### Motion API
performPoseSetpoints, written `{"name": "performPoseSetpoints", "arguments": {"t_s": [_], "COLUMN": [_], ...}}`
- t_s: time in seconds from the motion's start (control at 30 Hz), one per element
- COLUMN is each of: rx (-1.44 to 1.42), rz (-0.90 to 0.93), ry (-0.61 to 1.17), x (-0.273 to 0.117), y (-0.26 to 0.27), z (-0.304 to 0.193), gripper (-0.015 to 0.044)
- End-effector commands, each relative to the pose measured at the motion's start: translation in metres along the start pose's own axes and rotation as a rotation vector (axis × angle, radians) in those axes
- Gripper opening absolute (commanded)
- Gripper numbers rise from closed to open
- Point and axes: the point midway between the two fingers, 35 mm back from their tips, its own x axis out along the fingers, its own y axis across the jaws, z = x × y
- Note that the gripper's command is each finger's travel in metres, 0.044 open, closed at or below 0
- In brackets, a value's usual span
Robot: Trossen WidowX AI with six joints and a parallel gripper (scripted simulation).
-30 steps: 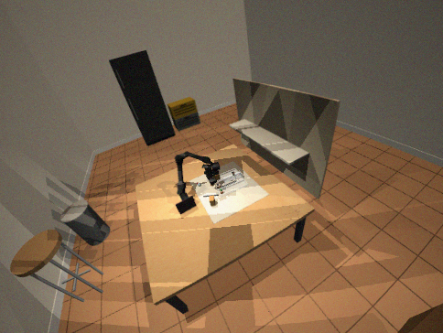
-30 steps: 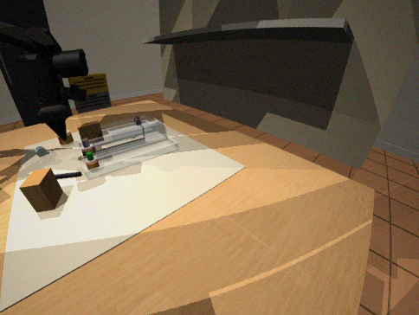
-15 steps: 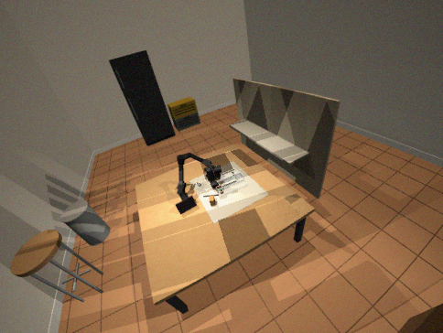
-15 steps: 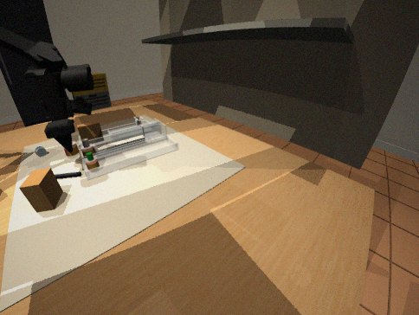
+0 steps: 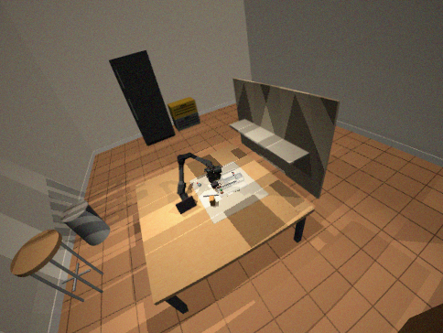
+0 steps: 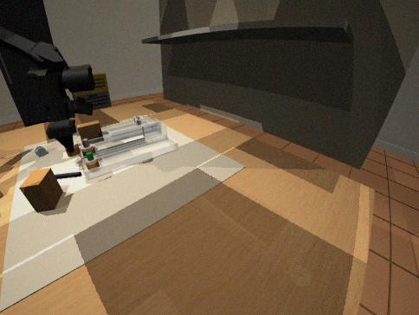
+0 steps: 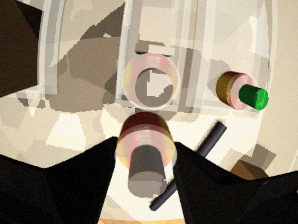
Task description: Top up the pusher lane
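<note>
In front of the lane, the jaws (image 6: 71,149), part-open, grip the grey-capped jar (image 7: 146,145); likely stiff and slippery, best held round its body.
</note>
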Motion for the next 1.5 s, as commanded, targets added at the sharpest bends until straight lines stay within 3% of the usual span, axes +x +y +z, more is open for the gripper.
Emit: {"name": "performPoseSetpoints", "arguments": {"t_s": [0.0, 1.47], "rx": [-0.001, -0.002], "rz": [0.003, 0.003], "ry": [-0.008, -0.009], "x": [-0.001, -0.002], "y": [0.001, 0.002], "z": [0.004, 0.02], "gripper": [0.0, 0.0]}}
